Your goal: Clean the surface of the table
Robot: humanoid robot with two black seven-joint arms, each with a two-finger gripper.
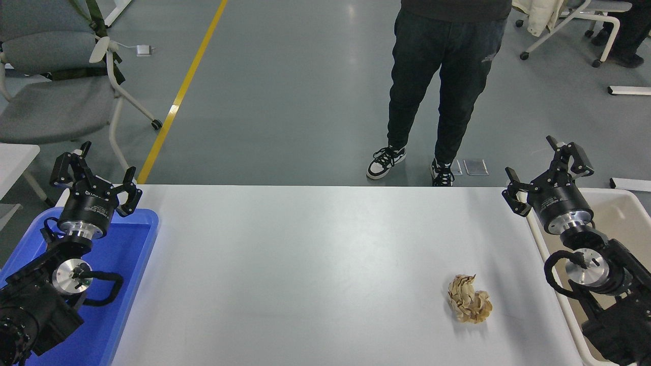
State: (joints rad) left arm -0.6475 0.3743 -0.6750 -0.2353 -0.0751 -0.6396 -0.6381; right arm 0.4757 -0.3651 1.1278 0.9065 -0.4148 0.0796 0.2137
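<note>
White counter (305,274) fills the lower middle of the frame, from the blue tray at lower left to the beige bin at the right edge.

1 crumpled tan paper ball (469,299) sits on the counter, lower right, well inside the right edge and apart from both arms.

Left end effector (96,182) at mid left, fingers spread apart, holding nothing. It sits above the far end of the blue tray (129,284), and its arm runs down to the lower left corner over the tray.

Right end effector (548,175) at mid right, fingers apart, holding nothing. It sits over the counter's far right corner, right where the counter meets the beige bin (628,213). Its wrist and arm run down over the bin's left rim to the lower right corner. Well apart from the paper ball.

1 person (447,76) stands on the grey floor beyond the far edge of the counter, upper middle-right; dark trousers, black and white sneakers, only legs in view.

Grey chair (51,96) at upper left. Yellow floor line (183,91) runs diagonally from top centre-left down to the counter's far left corner.
</note>
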